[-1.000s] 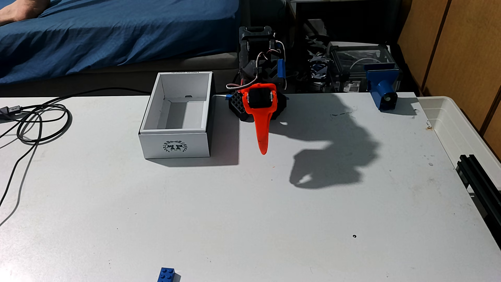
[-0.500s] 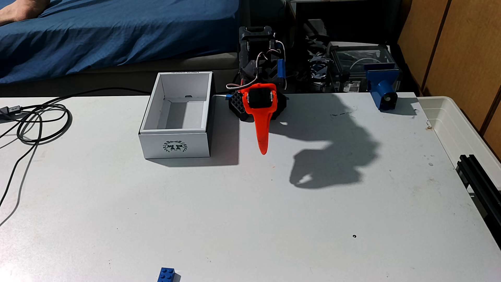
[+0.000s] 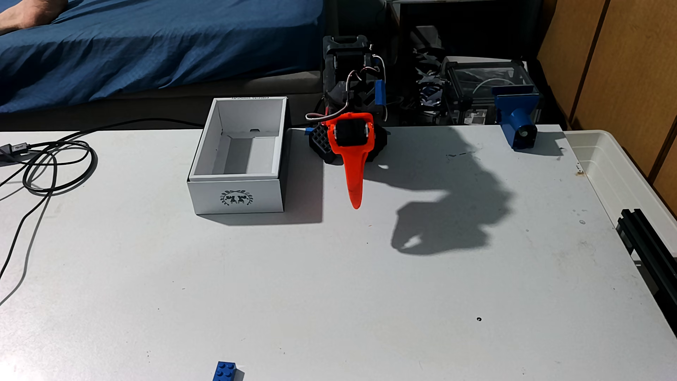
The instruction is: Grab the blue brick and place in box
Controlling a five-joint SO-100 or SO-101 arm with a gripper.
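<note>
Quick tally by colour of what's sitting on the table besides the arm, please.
Blue: 2, the blue brick and the mount
White: 1, the box
Black: 1, the cable
Total: 4

White table [image 3: 329,285], scuffed and speckled, filling about the lower two-thirds of the frame. On it: open white box [image 3: 237,190] with a dark wreath emblem at upper centre-left, black arm base [image 3: 322,144] just right of it, looped black cables [image 3: 47,168] at the left edge, blue printed mount [image 3: 518,126] at upper right. Small blue brick [image 3: 225,370] alone at the bottom edge, left of centre, well apart from the box.
</note>
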